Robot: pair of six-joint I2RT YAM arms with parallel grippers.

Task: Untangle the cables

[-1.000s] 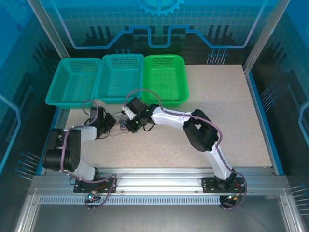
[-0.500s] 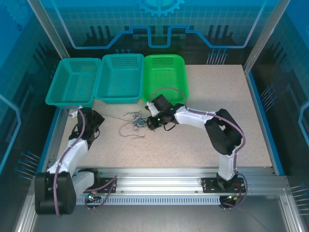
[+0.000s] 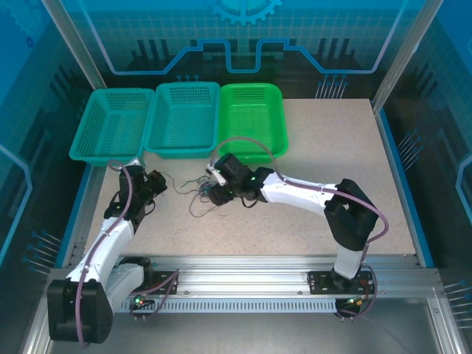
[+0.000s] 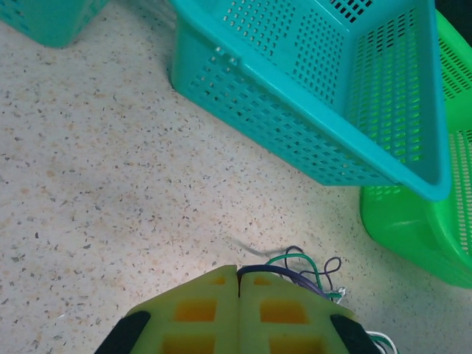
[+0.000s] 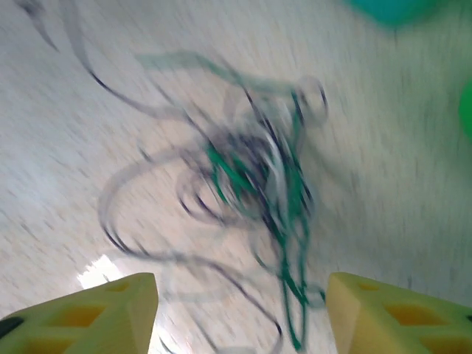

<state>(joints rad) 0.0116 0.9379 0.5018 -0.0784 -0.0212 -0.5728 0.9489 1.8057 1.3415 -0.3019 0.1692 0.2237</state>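
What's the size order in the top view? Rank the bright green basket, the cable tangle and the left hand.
Largest: bright green basket, by far.
Then: cable tangle and left hand. They look about alike here, so I won't rank them.

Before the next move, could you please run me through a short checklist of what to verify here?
1. Left gripper shut on a strand of the cables: ok, a dark wire leaves the seam of its closed pads.
2. Right gripper open: ok, fingers wide apart.
3. Tangle ahead of the right gripper: ok, it lies on the table just beyond the fingers.
4. Cables separated: not ok, one knotted clump.
5. Single strand to pick: cannot tell, the right wrist view is blurred.
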